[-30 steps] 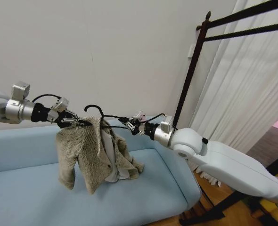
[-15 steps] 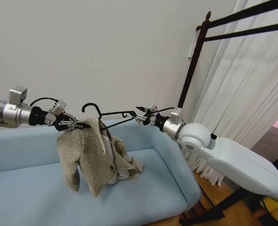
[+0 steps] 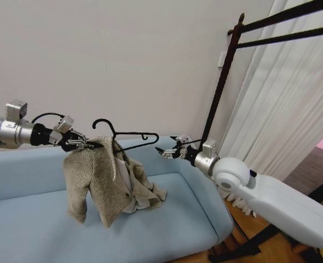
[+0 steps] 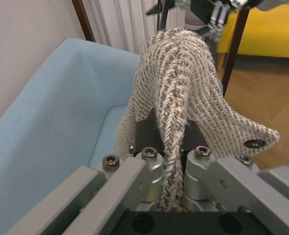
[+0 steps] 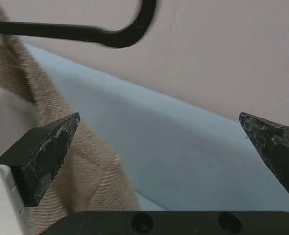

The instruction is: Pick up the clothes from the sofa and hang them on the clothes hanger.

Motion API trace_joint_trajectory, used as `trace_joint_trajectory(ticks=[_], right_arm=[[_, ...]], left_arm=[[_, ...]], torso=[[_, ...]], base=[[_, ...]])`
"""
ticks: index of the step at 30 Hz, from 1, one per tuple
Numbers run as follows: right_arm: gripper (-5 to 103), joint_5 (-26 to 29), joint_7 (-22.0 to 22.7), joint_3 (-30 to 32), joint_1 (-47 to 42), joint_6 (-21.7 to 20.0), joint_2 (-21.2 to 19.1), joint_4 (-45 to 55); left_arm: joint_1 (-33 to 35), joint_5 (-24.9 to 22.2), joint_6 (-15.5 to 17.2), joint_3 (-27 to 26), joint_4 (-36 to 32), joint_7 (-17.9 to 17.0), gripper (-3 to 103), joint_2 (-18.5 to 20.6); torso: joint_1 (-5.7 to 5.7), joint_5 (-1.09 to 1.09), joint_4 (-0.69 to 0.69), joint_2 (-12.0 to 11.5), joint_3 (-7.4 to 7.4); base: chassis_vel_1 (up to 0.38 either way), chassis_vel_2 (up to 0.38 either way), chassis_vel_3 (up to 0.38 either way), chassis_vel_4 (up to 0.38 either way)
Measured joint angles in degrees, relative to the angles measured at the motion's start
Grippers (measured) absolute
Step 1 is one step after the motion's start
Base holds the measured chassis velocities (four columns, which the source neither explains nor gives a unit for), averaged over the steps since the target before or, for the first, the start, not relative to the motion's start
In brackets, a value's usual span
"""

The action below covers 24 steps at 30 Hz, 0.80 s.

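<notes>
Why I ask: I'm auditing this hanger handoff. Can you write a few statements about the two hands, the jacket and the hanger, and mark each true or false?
1. The left hand is shut on the jacket. True.
2. The right hand is clamped on the hanger. False: it is open, with nothing between its fingers, just beyond the hanger's free end.
3. The hanger hangs from the rack. False: it is held up over the sofa, to the left of the rack.
4. The hanger end nearer the right hand sticks out bare of the jacket. True.
</notes>
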Motion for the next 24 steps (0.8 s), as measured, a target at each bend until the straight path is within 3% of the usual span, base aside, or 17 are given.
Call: trace_joint_trajectory(ticks=[4,7,8,13,14,20,24], right_arm=[[100,1.1,2.5,-1.2,-2.9,-1.3,1.4,2.6],[100,0.6,8.0,-4.1,-5.5,-2.0,4.7,3.4],[100,0.6,8.0,-4.1,-5.5,-2.0,4.7,3.4],[100,0.3,19.5,-12.3,-3.2,-2.0,13.5,1.6],[100,0.3,19.5,-12.3,-3.2,-2.0,13.5,1.6],[100,0.7,26.1,-15.6,0.2,-0.8,22.2,-4.1],[100,2.6,29.2,-16.1,0.6,-0.8,24.8,-4.8]], left_arm=[[-0.3,-0.2,-0.1,0.0,0.1,0.0,4,-0.6],[-0.7,-1.0,-0.7,-0.2,0.7,0.0,4,-1.4],[-0.7,-1.0,-0.7,-0.2,0.7,0.0,4,-1.4],[-1.4,-2.5,-1.0,-0.8,1.6,0.2,4,-1.7],[-1.4,-2.5,-1.0,-0.8,1.6,0.2,4,-1.7],[-1.7,-3.9,-1.2,-0.9,2.0,1.0,4,-1.1],[-1.7,-4.2,-1.2,-0.9,2.5,1.0,4,-0.9]], torso=[[0.0,-0.01,-0.01,0.0,0.0],[0.0,0.0,-0.02,0.0,0.0],[0.0,0.0,-0.02,0.0,0.0],[0.0,-0.02,0.0,0.0,0.0],[0.0,-0.02,0.0,0.0,0.0],[0.0,-0.02,0.0,0.0,0.01],[0.0,-0.02,-0.02,0.0,0.0]], base=[[0.0,0.0,0.0,0.0],[0.0,0.0,0.0,0.0],[0.0,0.0,0.0,0.0],[0.0,0.0,0.0,0.0],[0.0,0.0,0.0,0.0],[0.0,0.0,0.0,0.0],[0.0,0.0,0.0,0.0]])
